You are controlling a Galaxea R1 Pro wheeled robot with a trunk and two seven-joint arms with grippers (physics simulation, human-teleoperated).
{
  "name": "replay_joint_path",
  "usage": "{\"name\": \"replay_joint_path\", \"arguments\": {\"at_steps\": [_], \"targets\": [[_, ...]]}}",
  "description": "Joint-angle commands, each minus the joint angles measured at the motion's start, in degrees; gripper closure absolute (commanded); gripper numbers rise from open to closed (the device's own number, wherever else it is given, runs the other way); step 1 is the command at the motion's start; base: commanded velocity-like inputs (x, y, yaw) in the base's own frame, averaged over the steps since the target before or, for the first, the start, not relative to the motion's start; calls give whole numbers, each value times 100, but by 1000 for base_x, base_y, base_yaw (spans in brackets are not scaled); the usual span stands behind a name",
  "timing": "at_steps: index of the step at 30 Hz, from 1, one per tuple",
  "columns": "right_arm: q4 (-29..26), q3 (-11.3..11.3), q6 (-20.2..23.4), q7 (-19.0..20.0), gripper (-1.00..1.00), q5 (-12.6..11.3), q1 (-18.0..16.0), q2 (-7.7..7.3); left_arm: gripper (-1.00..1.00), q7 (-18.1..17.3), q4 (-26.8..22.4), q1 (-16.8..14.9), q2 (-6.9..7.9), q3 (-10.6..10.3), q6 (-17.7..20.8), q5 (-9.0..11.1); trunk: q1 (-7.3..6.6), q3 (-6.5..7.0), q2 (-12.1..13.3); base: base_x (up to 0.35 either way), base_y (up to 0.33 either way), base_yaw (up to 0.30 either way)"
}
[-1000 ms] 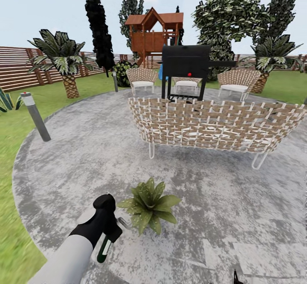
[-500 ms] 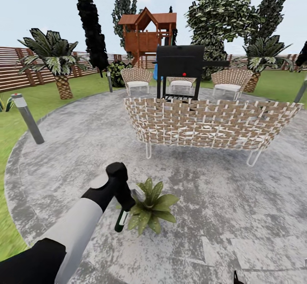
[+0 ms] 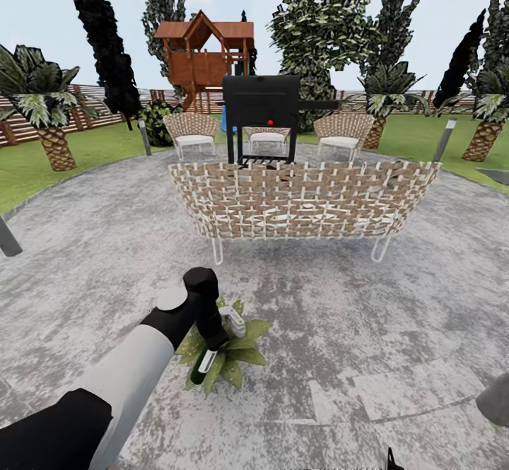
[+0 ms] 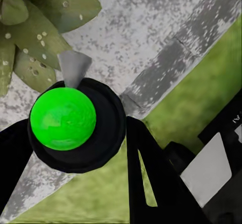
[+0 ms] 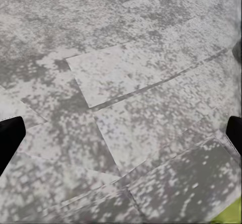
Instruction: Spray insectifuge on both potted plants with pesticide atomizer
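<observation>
Partly atomizer-hidden potted plant (image 3: 230,357)

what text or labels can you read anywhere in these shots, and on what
No text can be read for certain.
Left wrist view: small white marks on the dark robot part at the frame's edge, cut off and too small to read.
Pesticide atomizer in the left gripper: no legible label.
Black grill: a red dot, no words.
Potted plant: whitish specks, not writing.

Patio (image 3: 396,329) mottled grey; potted plant (image 3: 237,357) green, white-specked; atomizer (image 3: 205,364) white, dark green; sofa (image 3: 304,198) tan-white woven; grill (image 3: 261,101) black.
</observation>
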Motion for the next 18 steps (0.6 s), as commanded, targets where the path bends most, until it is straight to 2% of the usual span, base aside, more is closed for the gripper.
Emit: {"name": "replay_joint_path", "arguments": {"at_steps": [1,3,7,11,15,18], "targets": [[7,15,-18,-9,-100,-21,-5,0,100,-58,-4,-10,4,-121,68,-57,-1,-5,-2,0,0,-300],[6,15,-18,-9,-100,-21,-5,0,100,-58,44,-102,11,-303,86,-57,-1,-5,-2,0,0,-300],[4,15,-18,-9,-100,-21,-5,0,100,-58,397,-252,22,-365,94,-51,-1,-5,-2,0,0,-235],[10,15,-22,-9,-100,-16,-5,0,100,-58,464,-242,70,-354,105,-49,-1,-5,-2,0,0,-17],[13,15,-22,-9,-100,-14,-5,0,100,-58,470,-249,56,-364,110,-49,-1,-5,-2,5,1,0],[13,13,-26,-9,-100,-12,-5,0,100,-58,467,-280,45,-360,114,-49,-1,-5,-2,161,54,0]]}}
